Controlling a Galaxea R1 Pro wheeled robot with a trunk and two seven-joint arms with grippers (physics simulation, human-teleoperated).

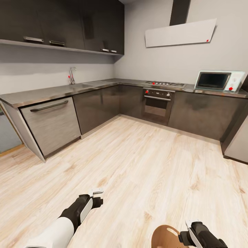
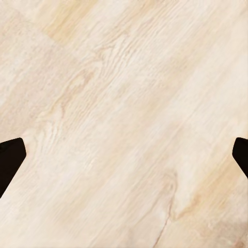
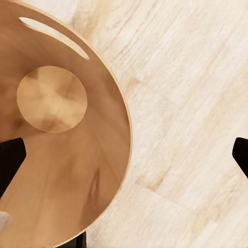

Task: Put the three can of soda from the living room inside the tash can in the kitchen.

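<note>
Right gripper (image 3: 124,150) spread open, tash can (image 3: 67,170) directly beneath one finger; left gripper (image 2: 124,150) open over bare floor (image 2: 124,103).

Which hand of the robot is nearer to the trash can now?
The right. The right hand is just beside the trash can, at its rim. The left hand hangs over bare wood floor, well away from the bin on the other side.

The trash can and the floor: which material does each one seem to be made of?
The trash can looks like wood or wood veneer with a smooth brown finish; faint grain streaks show on its inner wall and bottom. The floor looks like pale matte wood planks or laminate, with visible grain, knots and plank seams.
</note>
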